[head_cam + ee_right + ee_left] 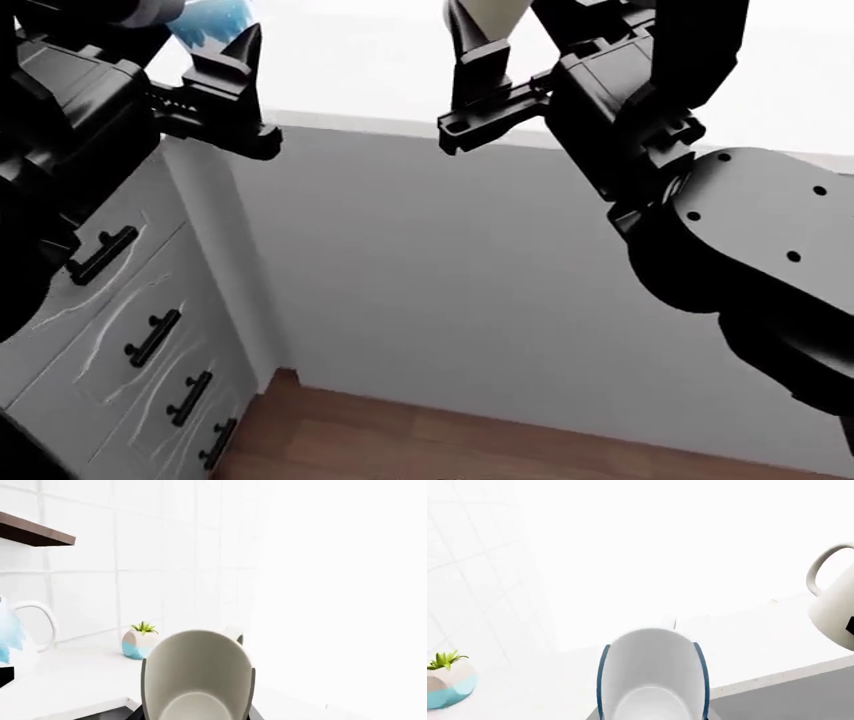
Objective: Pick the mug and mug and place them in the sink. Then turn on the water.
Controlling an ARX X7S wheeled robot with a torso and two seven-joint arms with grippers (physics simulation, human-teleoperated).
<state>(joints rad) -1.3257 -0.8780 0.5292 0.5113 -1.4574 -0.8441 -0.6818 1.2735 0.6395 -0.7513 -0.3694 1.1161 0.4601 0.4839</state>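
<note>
The white mug with the blue jagged pattern (652, 680) sat clamped in the left pincer (227, 85) and the plain cream mug (197, 677) in the right pincer (481, 80) at one o'clock, so tilting either could slip it onto the white desk (760, 645).

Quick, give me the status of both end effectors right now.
Left end effector: shut on the blue-patterned mug.
Right end effector: shut on the cream mug.
</note>
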